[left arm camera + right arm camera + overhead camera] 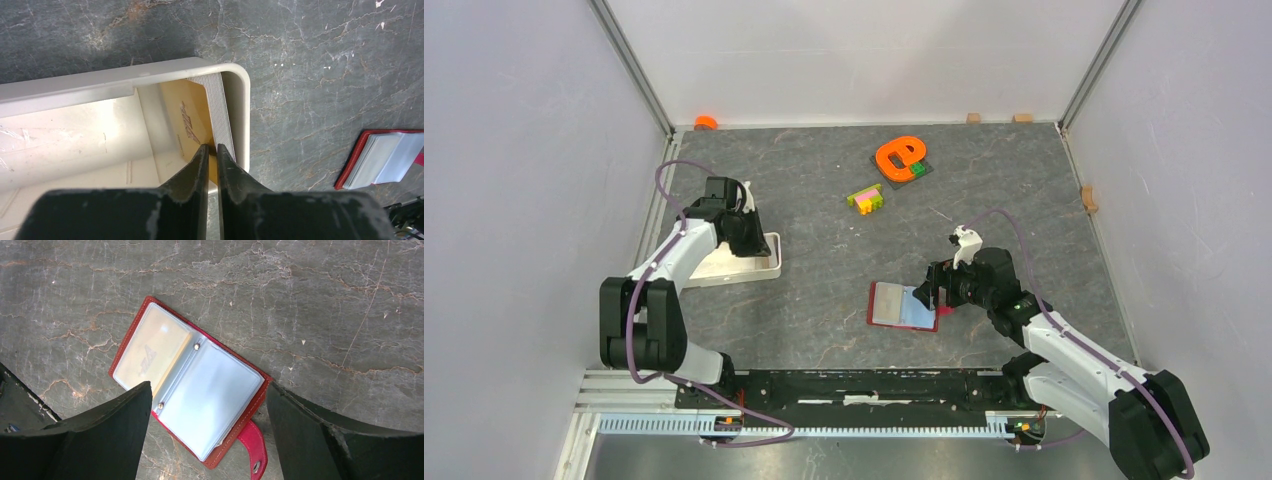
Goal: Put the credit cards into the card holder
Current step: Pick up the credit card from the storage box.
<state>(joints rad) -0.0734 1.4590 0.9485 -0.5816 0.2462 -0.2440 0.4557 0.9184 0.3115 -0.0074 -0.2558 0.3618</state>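
Note:
The card holder (902,305) lies open and flat on the grey table, red rim, clear sleeves up. In the right wrist view (252,405) its left sleeve holds a tan card (150,355) and its right sleeve looks light blue (215,395). My right gripper (207,386) is open wide just above it (929,293). My left gripper (213,146) is in the right corner of the white tray (75,90), shut on the edge of a tan-orange card (187,115) that leans on the tray's wall beside a grey striped face (220,110).
An orange e-shaped toy (898,157) and a small stack of coloured bricks (865,198) lie at the back middle. A small orange object (705,122) sits in the back left corner. Wooden blocks (1088,197) line the back and right walls. The tray (724,268) lies at the left.

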